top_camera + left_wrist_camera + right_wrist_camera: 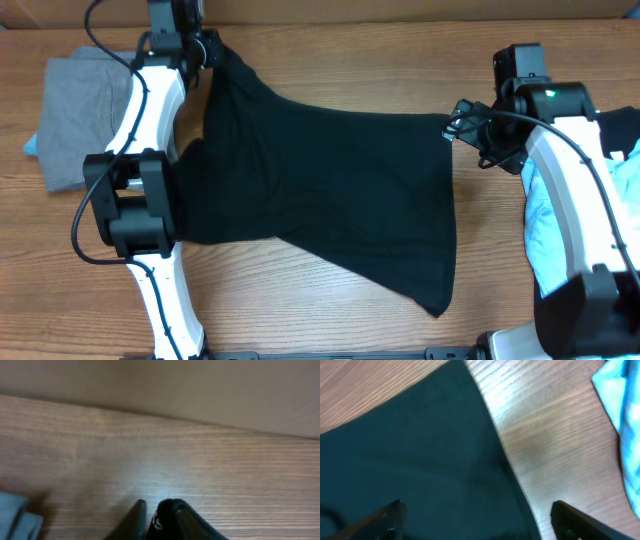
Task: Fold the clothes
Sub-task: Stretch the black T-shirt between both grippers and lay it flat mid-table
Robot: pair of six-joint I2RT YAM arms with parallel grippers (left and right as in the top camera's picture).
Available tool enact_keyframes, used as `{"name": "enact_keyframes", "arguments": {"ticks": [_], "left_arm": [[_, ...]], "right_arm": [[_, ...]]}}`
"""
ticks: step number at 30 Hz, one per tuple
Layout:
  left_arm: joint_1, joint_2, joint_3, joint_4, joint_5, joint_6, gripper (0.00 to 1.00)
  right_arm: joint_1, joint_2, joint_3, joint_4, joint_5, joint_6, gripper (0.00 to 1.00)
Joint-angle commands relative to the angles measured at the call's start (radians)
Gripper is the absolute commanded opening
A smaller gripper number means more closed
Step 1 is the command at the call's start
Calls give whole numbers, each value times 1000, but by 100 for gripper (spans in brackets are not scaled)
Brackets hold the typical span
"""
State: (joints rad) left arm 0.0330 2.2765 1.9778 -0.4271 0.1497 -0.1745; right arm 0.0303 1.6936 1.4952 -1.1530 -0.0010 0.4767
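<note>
**Black T-shirt spread on the bench between the two arms**

Black T-shirt [330, 190] lies mostly flat on the wooden bench [350, 70], and each arm is at one of its far corners. One corner of the cloth runs up to the left end effector [208, 48] and meets it. From there the shirt fans out toward the robot's right and toward the near edge of the bench.

In the left wrist view, the left end effector [154, 505] has its two dark fingers [135, 520] close together with only a thin gap. No cloth can be made out between them, so I cannot tell whether it is clenched on the shirt. Bare bench [175, 445] fills the view ahead of its tips.

The right end effector [462, 125] is at the shirt's opposite far corner. In its wrist view, the right end effector [477, 505] is released, with its fingers [580, 522] spread wide. The shirt's edge [420, 460] runs between them, with cloth under one finger and wood under the other.

A grey shirt [80, 120] lies folded just outside the left arm. A light blue garment [550, 220] is bunched beside and beneath the right arm.
</note>
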Motion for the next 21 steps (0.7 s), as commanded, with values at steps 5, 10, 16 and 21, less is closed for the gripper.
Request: {"name": "enact_keyframes", "arguments": {"ticks": [5,10,16,21], "left_arm": [[4,5,202,-136,15,79,36],[6,5,317,-288,16,90,84],[6,-20,480,-586,35,113,87],[1,-84,603,-829,35,123,81]], "right_arm": [[-14,93,-55,186,-33,-89,90],[-14,156,-76,321,-38,-91,80],[-15,260,-76,459,-37,-180,78],[-15,351,-76,580,-38,-251,78]]}}
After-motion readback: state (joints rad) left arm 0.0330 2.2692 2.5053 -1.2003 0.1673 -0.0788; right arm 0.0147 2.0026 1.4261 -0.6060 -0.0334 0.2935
